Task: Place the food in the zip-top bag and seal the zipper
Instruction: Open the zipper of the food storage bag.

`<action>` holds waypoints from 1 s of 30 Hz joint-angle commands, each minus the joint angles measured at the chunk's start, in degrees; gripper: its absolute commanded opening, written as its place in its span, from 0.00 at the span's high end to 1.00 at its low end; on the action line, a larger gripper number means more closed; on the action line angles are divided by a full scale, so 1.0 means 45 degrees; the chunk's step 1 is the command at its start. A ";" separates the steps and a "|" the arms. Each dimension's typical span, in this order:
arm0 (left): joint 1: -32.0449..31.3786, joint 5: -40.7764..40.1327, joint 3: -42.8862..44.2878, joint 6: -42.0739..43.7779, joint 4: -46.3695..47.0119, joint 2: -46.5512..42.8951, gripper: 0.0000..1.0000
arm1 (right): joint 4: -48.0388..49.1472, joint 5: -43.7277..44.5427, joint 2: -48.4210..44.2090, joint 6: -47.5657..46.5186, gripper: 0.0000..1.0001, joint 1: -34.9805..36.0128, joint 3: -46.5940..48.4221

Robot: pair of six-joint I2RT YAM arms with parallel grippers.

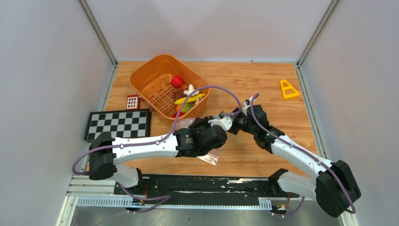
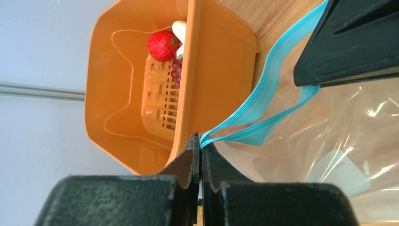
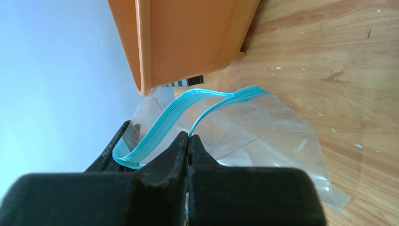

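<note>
**Two grippers at the mouth of the bag, three views.** My left gripper [image 2: 199,145] had its fingers pressed together on one lip of the teal zipper [image 2: 263,106]. My right gripper [image 3: 189,141] was likewise pinched shut on the other lip. The two lips bowed apart between the grips and joined again at the far end of the strip.

The clear bag [image 3: 268,127] hung from the two grippers, in front of the near wall of the orange basket [image 1: 146,77]. In the left wrist view the zipper ran just beside that wall, and whether the two touched I could not tell.

The food was all in the basket: a banana [image 1: 190,99], a red fruit [image 1: 177,81] and a white piece [image 1: 190,88], with other pieces partly hidden by the rim.

- **Left:** a checkerboard [image 1: 118,124] lay flat, with a red gridded block [image 1: 133,101] between it and the basket.
- **Right:** bare wood reached to a yellow triangle [image 1: 288,89] near the side wall [image 1: 357,70].
- **Near side:** both forearms crossed above the table, and the left wrist covered most of the bag from above.
</note>
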 commanded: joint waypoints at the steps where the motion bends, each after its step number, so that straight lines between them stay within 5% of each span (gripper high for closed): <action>1: -0.0124 -0.0056 0.0329 -0.0665 0.0325 -0.0509 0.96 | 0.0439 0.0907 -0.0330 -0.0434 1.00 0.0063 -0.0155; 5: -0.0110 0.1244 0.0133 -0.1122 0.0230 -0.1141 0.47 | -0.1374 0.1886 -0.0670 -0.2798 1.00 0.0050 0.0915; 9: 0.0772 0.4397 0.0385 -0.2480 0.0111 -0.2315 0.28 | -0.4293 0.3369 -0.0965 -0.5773 1.00 0.0029 0.2576; 13: 0.2597 0.8100 -0.0134 -0.3841 0.1338 -0.4040 0.22 | -0.5423 0.3697 -0.1513 -0.8940 1.00 0.0031 0.3906; 18: 0.3472 1.0258 0.0142 -0.4466 0.1816 -0.4077 0.18 | -0.6680 0.2321 -0.1042 -1.1119 1.00 0.0025 0.5790; 30: 0.3495 1.1891 -0.0218 -0.6280 0.3760 -0.2911 0.18 | -0.6638 0.1039 -0.0521 -1.0450 1.00 0.0037 0.6120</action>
